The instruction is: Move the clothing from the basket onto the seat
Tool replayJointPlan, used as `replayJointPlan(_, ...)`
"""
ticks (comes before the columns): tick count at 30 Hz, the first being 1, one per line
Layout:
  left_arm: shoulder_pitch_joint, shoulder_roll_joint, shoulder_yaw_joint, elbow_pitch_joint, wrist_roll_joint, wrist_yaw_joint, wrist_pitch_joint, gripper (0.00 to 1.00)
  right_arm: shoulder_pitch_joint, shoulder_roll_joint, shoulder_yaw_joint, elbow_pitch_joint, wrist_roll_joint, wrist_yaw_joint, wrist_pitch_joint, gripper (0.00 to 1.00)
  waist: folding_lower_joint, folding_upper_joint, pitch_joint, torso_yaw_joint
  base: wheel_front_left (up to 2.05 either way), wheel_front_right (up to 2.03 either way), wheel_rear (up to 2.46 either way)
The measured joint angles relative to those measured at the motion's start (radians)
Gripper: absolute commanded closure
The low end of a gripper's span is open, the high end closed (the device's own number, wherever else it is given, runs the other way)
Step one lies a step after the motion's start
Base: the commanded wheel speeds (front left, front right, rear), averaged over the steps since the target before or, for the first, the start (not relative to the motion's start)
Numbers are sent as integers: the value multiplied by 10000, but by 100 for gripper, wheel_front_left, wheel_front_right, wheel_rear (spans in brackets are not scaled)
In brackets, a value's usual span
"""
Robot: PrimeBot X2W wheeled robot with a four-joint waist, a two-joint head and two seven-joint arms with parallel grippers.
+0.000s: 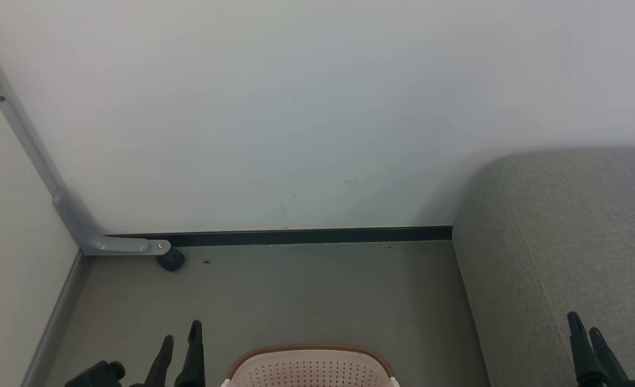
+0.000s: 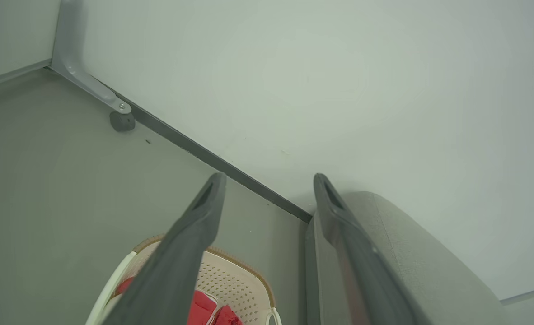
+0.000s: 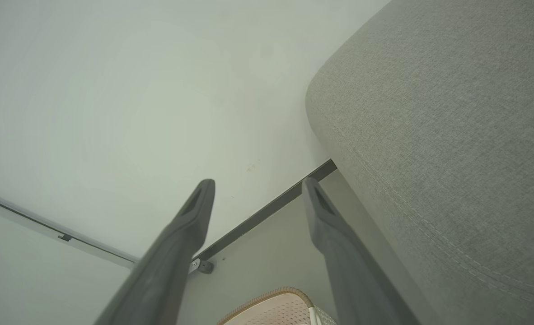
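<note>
The cream basket (image 1: 311, 366) with its brown rim stands on the floor at the bottom middle of the head view. Red clothing (image 2: 206, 309) lies inside the basket (image 2: 237, 282), partly hidden behind a finger in the left wrist view. The grey seat (image 1: 570, 247) fills the right side, its rounded corner against the wall. My left gripper (image 1: 180, 336) hangs open left of the basket, nothing between its fingers (image 2: 190, 243). My right gripper (image 1: 586, 328) is open over the seat's front part. The seat (image 3: 438, 135) and basket rim (image 3: 271, 295) also show in the right wrist view.
A white wall runs behind, with a dark baseboard (image 1: 307, 236). At the left corner a grey metal bracket (image 1: 118, 244) meets the floor beside a small black stopper (image 1: 171, 260). Bare grey floor (image 1: 296, 295) lies between the basket and the wall.
</note>
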Motion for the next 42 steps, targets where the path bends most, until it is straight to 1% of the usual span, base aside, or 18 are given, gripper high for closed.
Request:
replayJointPlan(9,-2,73,-360,119,2000,230,-307,0,8,-221,420,2,-1179,-117,-364,0,0,0,-121,30,0,0,0)
replayJointPlan(10,-1,61,-355,173,2451,305,-397,0,17,-257,504,0,-1404,-171,-445,0,0,0,-146,37,0,0,0)
replayJointPlan(20,29,-44,-286,474,4155,533,-742,0,77,-558,1012,-67,-2734,-261,-861,0,0,0,-235,78,0,0,0)
replayJointPlan(25,31,-105,-219,683,4832,656,-922,0,168,-662,1206,-113,-3315,-268,-1037,0,0,0,-270,92,0,0,0)
replayJointPlan(28,32,-107,-203,742,5007,706,-1034,0,209,-740,1243,-113,-3555,-268,-1129,0,0,0,-283,95,0,0,0)
replayJointPlan(31,32,-113,-186,803,5448,759,-1112,0,227,-830,1337,-119,-3881,-284,-1229,0,0,0,-298,98,0,0,0)
replayJointPlan(33,32,-115,-192,844,5708,842,-1191,0,228,-890,1400,-123,-4155,-355,-1313,0,0,0,-306,99,0,0,0)
replayJointPlan(39,32,-119,-230,1024,6506,1007,-1421,0,228,-1076,1551,-153,-4849,-357,-1555,0,0,0,-331,97,0,0,0)
replayJointPlan(42,31,-113,-437,1030,6598,1074,-1536,0,228,-1158,1639,-174,-5166,-359,-1657,0,0,0,-344,91,0,0,0)
